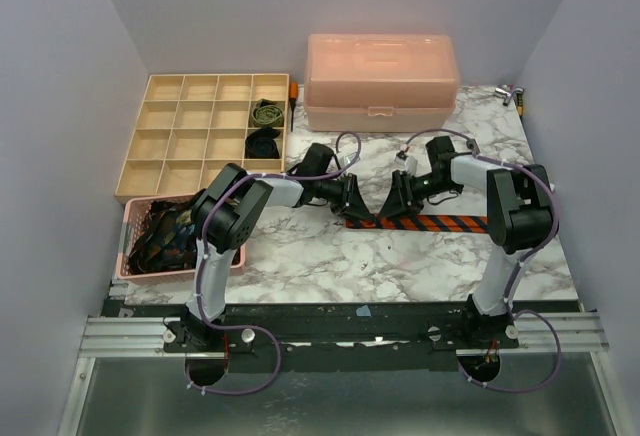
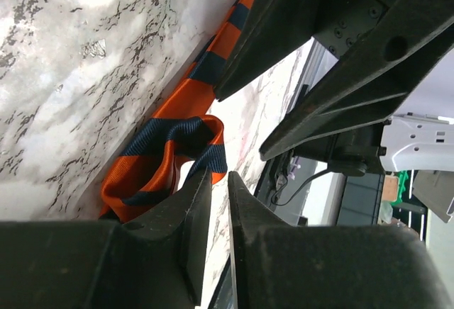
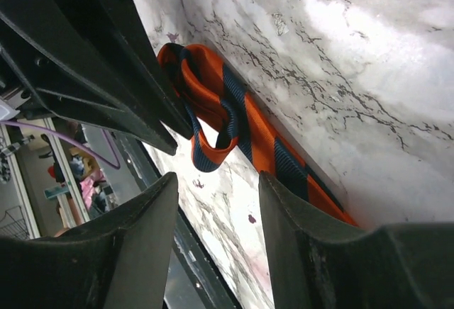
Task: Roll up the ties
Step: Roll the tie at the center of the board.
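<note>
Rolling the orange/navy striped tie [image 1: 440,223], early stage by the look: just one loose loop at its left end, w/ the rest laid flat along the tabletop [image 1: 300,256] toward the right arm. Loop seen close up in both wrist views, gaping, not tight.

As for the left gripper [image 2: 218,181]: nearly clenched, only a slit betw. the fingers, tips right at the loop's edge. No cloth seen in the slit, so can't confirm a pinch. As for the right gripper [image 3: 218,181]: released, wide apart, hovering just beside the loop, holding nothing.

Elsewhere: olive roll [image 1: 267,113] and dark roll [image 1: 263,143] in adjacent compartments of the divided tray [image 1: 180,121]; dark ties [image 1: 160,236] heaped in the pink basket [image 1: 150,274] at left; pink box [image 1: 380,81] at rear.

Risks from here, as a guess:
- Loop springing open if let go now. Slack coil, nothing pinning it.
- Skewed or telescoped roll if turned w/o tension on the flat tail; could wander off-axis.
- Both grippers v. close, tips nearly facing. Collision likely w/ any careless approach.
- Slick fabric on smooth marble: whole tie dragged rather than rolled if pushed from one side.
- Right gripper closing on one layer only, i.e. loop pulled apart instead of tightened.
</note>
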You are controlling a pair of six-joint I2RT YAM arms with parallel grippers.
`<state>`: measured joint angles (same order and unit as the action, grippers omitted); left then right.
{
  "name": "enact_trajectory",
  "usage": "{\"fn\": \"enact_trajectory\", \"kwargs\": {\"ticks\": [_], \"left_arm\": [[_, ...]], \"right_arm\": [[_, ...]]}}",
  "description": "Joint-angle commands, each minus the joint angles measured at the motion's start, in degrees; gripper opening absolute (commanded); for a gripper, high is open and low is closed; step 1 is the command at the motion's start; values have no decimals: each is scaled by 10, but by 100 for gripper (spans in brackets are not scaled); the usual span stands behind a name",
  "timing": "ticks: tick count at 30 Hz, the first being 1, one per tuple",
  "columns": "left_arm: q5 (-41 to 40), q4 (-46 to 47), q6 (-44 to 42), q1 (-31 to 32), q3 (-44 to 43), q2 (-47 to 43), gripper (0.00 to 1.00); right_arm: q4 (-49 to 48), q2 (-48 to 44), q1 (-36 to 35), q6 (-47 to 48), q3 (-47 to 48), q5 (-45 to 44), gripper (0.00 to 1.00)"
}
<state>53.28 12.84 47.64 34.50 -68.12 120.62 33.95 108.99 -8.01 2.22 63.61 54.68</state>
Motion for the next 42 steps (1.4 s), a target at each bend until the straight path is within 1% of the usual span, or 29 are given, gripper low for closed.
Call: {"fn": "enact_trajectory", "kwargs": {"ticks": [1,5,7,9,11,12,14,16,19,21,22,24,26,29,30,32,33,36,40,42], "left_arm": [[17,28,13,-2,-3,13,16],[17,30,14,-2,-1,11,15],[15,29,14,-2,-1,12,15],[15,29,15,-4,-3,15,14],[17,37,22,-5,-1,16,13],[19,40,24,-6,2,13,13],[21,34,-4,-6,6,-7,16],[0,-12,-79,-6,13,-49,28],[-40,-95,-231,-6,25,-124,58],[-71,-136,-318,-4,37,-164,72],[-87,-159,-357,-3,44,-182,77],[-109,-188,-425,2,55,-210,82],[-145,-205,-490,15,68,-233,84],[-226,-213,-586,53,85,-257,85],[-253,-206,-611,65,91,-259,85],[-281,-206,-650,86,92,-250,85],[-281,-206,-664,92,89,-242,85],[-279,-182,-669,100,88,-220,85],[-304,-138,-675,101,84,-190,86],[-311,-131,-677,102,78,-176,86]], "right_arm": [[-28,11,-19,-18,3,-18,52],[-38,24,-28,-21,5,-30,50],[-46,31,-34,-20,5,-32,47],[-53,38,-39,-40,3,-33,43],[-55,41,-42,-42,3,-36,36],[-56,42,-42,-41,4,-39,31],[-54,39,-42,-39,5,-52,21],[-47,34,-42,-32,7,-57,15],[-32,36,-43,-28,14,-57,12],[-22,42,-41,-10,18,-54,10],[-19,44,-42,-7,19,-53,10],[-14,47,-42,-1,20,-50,9],[-9,51,-42,5,19,-49,9],[0,54,-42,15,19,-48,9],[2,56,-42,19,20,-49,9],[8,58,-42,23,22,-47,9],[10,59,-42,24,23,-47,9],[15,61,-42,29,26,-45,9],[22,61,-42,35,30,-44,9],[28,64,-42,40,34,-44,9]]}}
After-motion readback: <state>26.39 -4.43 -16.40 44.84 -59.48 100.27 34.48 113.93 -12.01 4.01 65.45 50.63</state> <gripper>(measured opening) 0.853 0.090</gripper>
